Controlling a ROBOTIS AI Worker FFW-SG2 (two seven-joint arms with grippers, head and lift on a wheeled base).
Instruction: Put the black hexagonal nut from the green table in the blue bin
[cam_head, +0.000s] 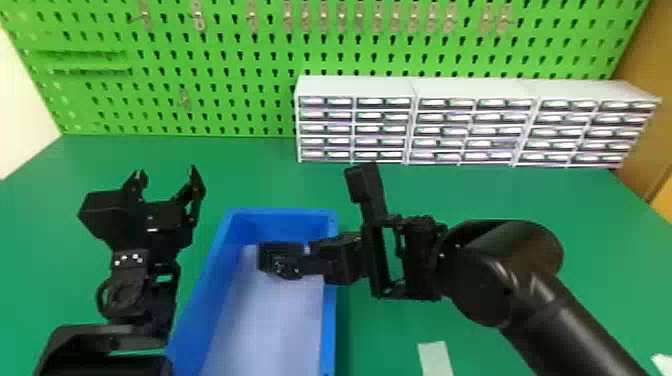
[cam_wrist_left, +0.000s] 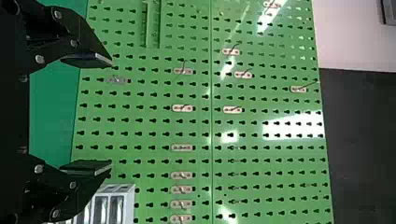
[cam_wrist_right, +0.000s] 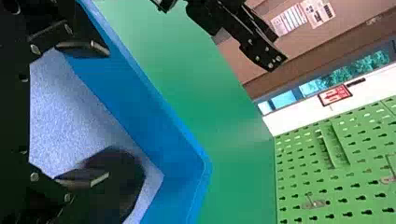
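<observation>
Fingers, right gripper (cam_wrist_right: 103, 114): spread wide apart, pinching nothing between their tips; the gripper reaches in over the blue bin from the right.
Fingers, left gripper (cam_wrist_left: 111, 113): spread and empty, raised on the left side of the bin.
Black hexagonal nut (cam_wrist_right: 125, 169): judged to be the dark, rounded form against the bin's pale lining (cam_head: 270, 325), beside and partly behind one right finger. Whether it touches that finger or has settled on the lining, I cannot tell.
Blue bin (cam_head: 329, 320): upright on the green table (cam_head: 240, 167), in front of the drawer units (cam_head: 475, 120).
Step in hand: the release into the bin, by my assessment; the grip appears to be off and the task all but complete.
Next move: hold the right fingers wide, confirm the nut lies free, then lift straight up and clear the wall before swinging aside.
Risk noted: a finger could catch the nut or knock the bin's wall on withdrawal.
Left arm: no action required.
</observation>
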